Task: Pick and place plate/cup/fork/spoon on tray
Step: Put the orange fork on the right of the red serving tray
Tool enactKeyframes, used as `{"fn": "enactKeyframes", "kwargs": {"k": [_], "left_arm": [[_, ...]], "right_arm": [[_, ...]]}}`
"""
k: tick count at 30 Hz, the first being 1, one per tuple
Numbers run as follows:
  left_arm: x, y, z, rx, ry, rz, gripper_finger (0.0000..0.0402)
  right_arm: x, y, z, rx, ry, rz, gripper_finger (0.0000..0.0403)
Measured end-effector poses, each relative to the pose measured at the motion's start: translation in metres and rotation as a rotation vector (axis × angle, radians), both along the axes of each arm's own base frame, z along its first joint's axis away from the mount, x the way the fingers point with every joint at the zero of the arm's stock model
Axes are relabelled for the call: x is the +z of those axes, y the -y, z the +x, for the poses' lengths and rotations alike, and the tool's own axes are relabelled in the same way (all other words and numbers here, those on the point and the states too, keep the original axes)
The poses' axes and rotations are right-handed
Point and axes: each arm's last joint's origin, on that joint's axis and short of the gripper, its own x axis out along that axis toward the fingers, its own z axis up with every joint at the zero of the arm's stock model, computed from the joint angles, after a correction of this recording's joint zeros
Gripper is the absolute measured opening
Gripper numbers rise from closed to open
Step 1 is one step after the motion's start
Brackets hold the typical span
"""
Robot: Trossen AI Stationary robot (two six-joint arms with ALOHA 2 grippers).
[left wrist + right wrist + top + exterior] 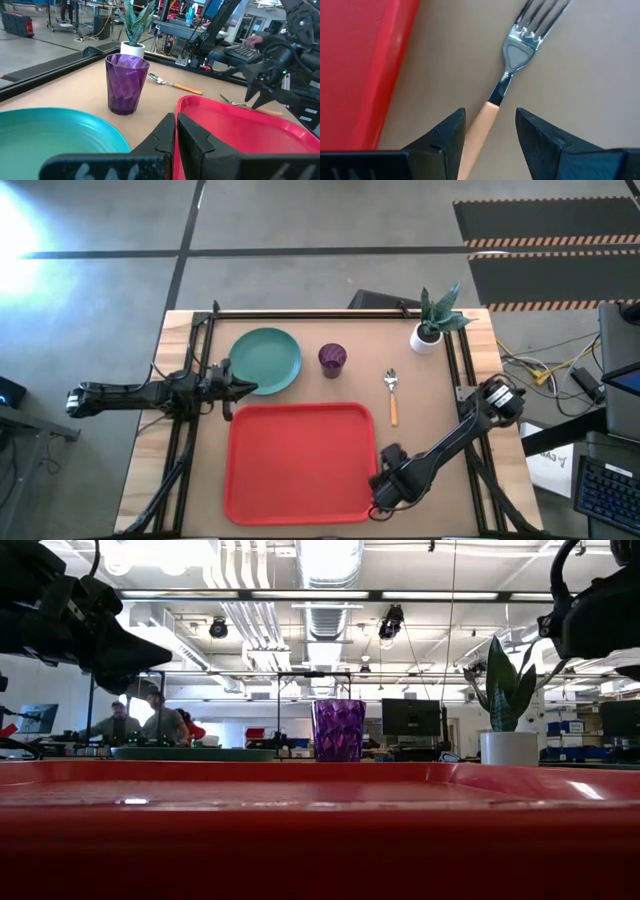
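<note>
Orange-tan fork (pixel 507 75) handle between spread right gripper (pixel 490 132) fingers, beside tray (pixel 365 65) right edge; light, stiff, slippery; pinch mid-handle; left gripper (pixel 176 131) fingers pressed together

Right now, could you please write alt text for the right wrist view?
The right end effector, fingers open, straddles the orange-tan handle of the fork, which lies on the tan table. The rim of the red tray runs beside it.
</note>
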Motion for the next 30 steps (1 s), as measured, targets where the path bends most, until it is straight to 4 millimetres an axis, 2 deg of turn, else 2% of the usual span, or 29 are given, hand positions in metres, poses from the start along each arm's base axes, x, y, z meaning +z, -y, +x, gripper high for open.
{"fn": "enactKeyframes", "kwargs": {"k": [6,12,15,20,23,27,28,30], "left_arm": [[0.000,0.000,0.000,0.000,-0.001,0.000,0.0000],[0.000,0.000,0.000,0.000,-0.001,0.000,0.0000],[0.000,0.000,0.000,0.000,0.000,0.000,0.0000],[0.000,0.000,0.000,0.000,-0.001,0.000,0.0000],[0.000,0.000,0.000,0.000,-0.001,0.000,0.0000],[0.000,0.000,0.000,0.000,-0.002,0.000,0.0000],[0.000,0.000,0.000,0.000,-0.002,0.000,0.0000],[0.000,0.000,0.000,0.000,-0.001,0.000,0.0000]], "right_arm": [[-0.012,-0.001,0.002,-0.146,0.011,-0.054,0.0164],[-0.017,-0.003,0.003,-0.172,0.015,-0.063,0.0154],[-0.016,-0.003,0.003,-0.161,0.020,-0.059,0.0122],[-0.016,-0.003,0.004,-0.103,0.023,-0.052,0.0027],[-0.016,-0.003,0.003,-0.080,0.019,-0.055,0.0020],[-0.007,0.002,-0.005,-0.059,-0.056,-0.093,0.0019],[-0.002,0.004,-0.008,-0.051,-0.080,-0.110,0.0017],[0.022,0.007,-0.011,-0.053,-0.089,-0.120,0.0017]]}}
